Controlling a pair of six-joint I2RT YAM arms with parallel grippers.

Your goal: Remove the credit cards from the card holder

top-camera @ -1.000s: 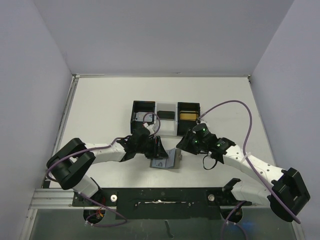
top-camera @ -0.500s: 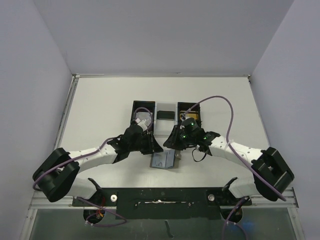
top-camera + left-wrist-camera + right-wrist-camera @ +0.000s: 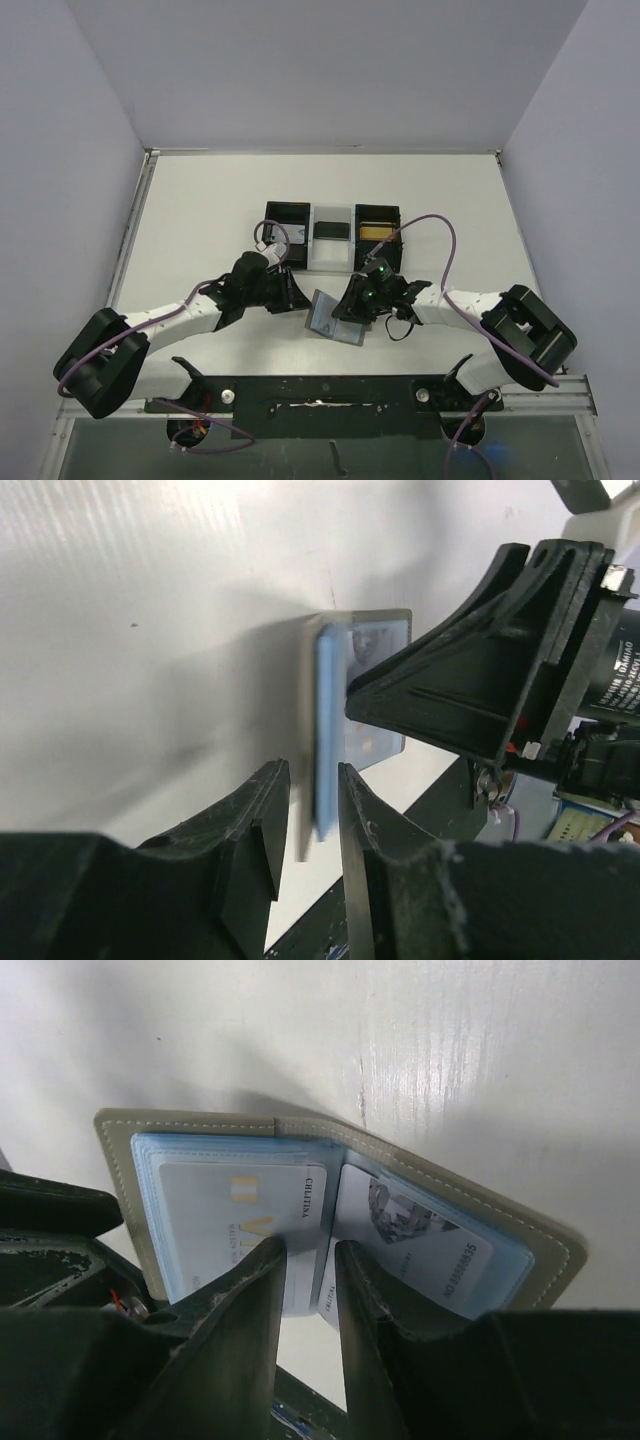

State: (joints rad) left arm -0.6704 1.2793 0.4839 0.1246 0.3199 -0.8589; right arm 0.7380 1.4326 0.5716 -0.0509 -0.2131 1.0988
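— Where's the holder (image 3: pixel 328 322)?

— On the table (image 3: pixel 200 210), close to the near edge, about midway between the left and right edges. It lies open, blue-grey inside showing, with cards in both panels.

— And the left claw (image 3: pixel 311 775)?

— Narrow. From its wrist the holder shows edge-on, and one panel's end runs down between the jaws, which are pinched on it.

— The right claw (image 3: pixel 310 1250)?

— Over the open inside, jaws close together, tips at the fold. Just left of them is a white card (image 3: pixel 230 1210) with a gold mark. A second card (image 3: pixel 420 1235), with a picture and a printed number, sits in the other panel. Whether that claw has hold of the white card's edge I can't tell, as its own fingers hide the spot.

— Anything else there?

— A tray (image 3: pixel 333 257) with three compartments, nearer the middle of the table, just beyond both claws. The end compartments are black and the middle one is white.
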